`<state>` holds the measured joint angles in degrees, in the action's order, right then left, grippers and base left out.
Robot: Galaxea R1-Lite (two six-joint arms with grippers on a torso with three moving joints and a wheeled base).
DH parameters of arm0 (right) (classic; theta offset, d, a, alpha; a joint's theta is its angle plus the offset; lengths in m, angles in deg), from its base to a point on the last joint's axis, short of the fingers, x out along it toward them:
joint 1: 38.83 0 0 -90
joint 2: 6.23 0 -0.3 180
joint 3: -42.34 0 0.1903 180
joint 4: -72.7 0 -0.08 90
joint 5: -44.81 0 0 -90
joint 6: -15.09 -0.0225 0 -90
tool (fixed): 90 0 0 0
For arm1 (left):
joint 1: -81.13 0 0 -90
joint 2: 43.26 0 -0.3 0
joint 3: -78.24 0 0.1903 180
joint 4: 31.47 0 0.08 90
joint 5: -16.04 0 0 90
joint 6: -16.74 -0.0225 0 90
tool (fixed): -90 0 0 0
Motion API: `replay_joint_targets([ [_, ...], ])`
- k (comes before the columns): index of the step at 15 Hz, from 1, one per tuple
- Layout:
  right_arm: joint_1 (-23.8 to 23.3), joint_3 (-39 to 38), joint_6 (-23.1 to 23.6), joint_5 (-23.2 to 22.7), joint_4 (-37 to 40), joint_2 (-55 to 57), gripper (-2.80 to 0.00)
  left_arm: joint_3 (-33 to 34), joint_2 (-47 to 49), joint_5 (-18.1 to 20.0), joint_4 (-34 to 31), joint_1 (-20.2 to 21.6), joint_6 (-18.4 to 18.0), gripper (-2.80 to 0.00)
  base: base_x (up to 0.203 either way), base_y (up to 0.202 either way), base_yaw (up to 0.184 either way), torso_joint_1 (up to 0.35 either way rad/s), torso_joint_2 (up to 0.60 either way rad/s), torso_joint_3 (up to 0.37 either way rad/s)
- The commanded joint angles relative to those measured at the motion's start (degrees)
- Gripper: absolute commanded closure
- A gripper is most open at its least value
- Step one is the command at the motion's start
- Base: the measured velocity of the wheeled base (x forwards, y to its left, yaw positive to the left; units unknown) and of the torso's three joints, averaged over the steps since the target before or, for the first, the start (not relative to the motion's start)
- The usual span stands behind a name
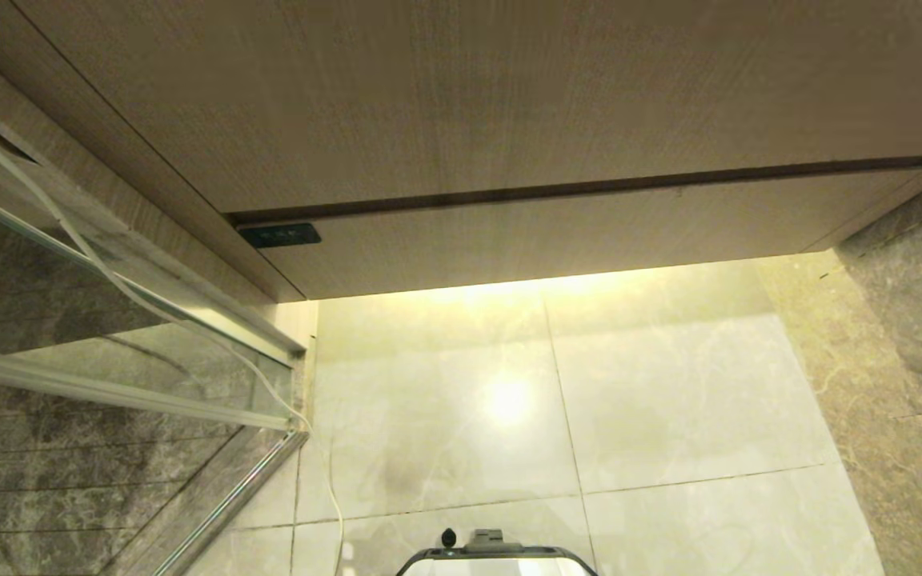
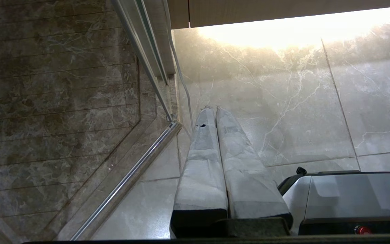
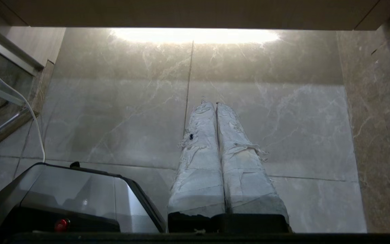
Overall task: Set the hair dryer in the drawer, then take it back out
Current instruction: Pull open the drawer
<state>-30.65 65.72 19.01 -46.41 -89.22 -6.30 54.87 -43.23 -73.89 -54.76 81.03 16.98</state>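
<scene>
The hair dryer shows in none of the three views, so its place cannot be told; the drawer (image 1: 589, 232) is the one task thing on show, a narrow light-wood front running wide below a dark gap, shut flush beneath the taller wood panel (image 1: 461, 96) above it; one small black plate (image 1: 279, 234) sits at the drawer front's left end. Below the vanity a warm light strip glows on the pale marble floor (image 1: 653, 400), which is laid in large tiles with thin joints; to the left stands one glass shower screen (image 1: 101, 312) in a metal frame, and one thin white cord (image 1: 189, 328) trails along it down to the floor; darker marble (image 1: 909, 336) rises on the right. The robot's base (image 1: 497, 556) peeps in at the lower edge of the head view.

Two tools are counted, one per arm, neither in the head view. The left tool (image 2: 214, 109) hangs low beside the base, pointing at the floor near the screen's corner, its two cloth-wrapped fingers (image 2: 201, 159) pressed together along their length and holding nothing. The right tool (image 3: 215, 103) hangs likewise on the other side of the base, pointing at the floor tiles, its two frayed, wrapped fingers (image 3: 200, 159) closed tip to tip, empty.
</scene>
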Motion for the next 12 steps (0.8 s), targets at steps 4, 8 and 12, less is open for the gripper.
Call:
replay_joint_targets([
  [4,0.0,25.6,0.1,1.2,19.4,-2.2,0.0,0.0,0.0,0.0,0.0,0.0,0.0,0.0,0.0,0.0,0.0,0.0,0.0,0.0],
  [8,-0.9,54.8,0.0,2.5,39.1,6.3,0.0,0.1,0.0,0.0,0.0,0.0,0.0,0.0,0.0,0.0,0.0,0.0,0.0,0.0],
  [12,-1.5,75.0,-1.1,2.6,45.7,30.8,0.0,0.0,0.0,0.0,0.0,0.0,0.0,0.0,0.0,0.0,0.0,0.0,0.0,0.0],
])
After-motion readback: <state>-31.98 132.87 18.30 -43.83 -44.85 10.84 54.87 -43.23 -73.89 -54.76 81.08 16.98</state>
